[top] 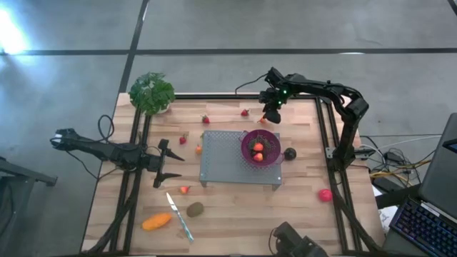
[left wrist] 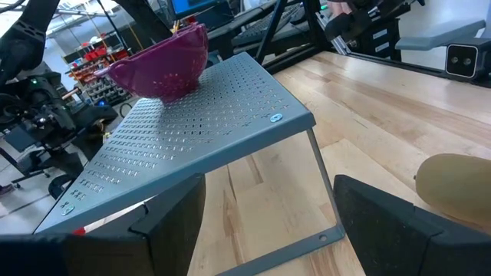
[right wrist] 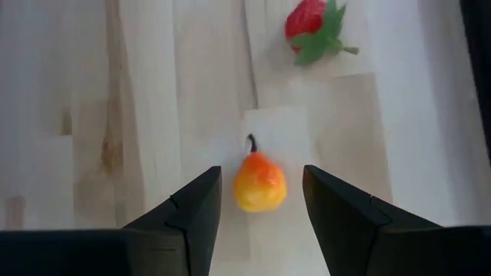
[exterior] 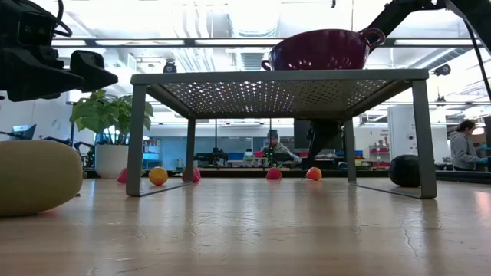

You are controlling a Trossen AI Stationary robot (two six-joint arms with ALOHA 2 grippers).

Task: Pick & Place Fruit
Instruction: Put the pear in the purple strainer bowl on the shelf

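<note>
While the left gripper (top: 166,163) waits on the table's left side, fingers spread wide and empty, aimed at the perforated metal stand (top: 221,153), nothing on that flank needs doing yet: the elongated orange fruit (top: 156,222), the knife (top: 180,215) and the brown-green oval fruit (top: 195,209) lie near the front edge, with a small red-yellow fruit just ahead of them. Moving across, the purple bowl (top: 261,148) sits on the stand and already holds a couple of red-orange pieces, with a dark round fruit (top: 290,153) on the wood just beside it. Now the action: the right gripper (top: 272,108) hangs over the back of the table, and its wrist view shows the fingers parted, straddling a small orange-yellow fruit (right wrist: 259,182) with nothing pinched so far. A strawberry (right wrist: 311,29) lies well beyond it. To do this well, I'd say keep the fruit centred between the fingers, descend straight until the tips bracket its widest part, close gently so it doesn't squirt out, then lift clear before swinging to the bowl. Far right, a pink-red ball (top: 325,194) awaits.
</note>
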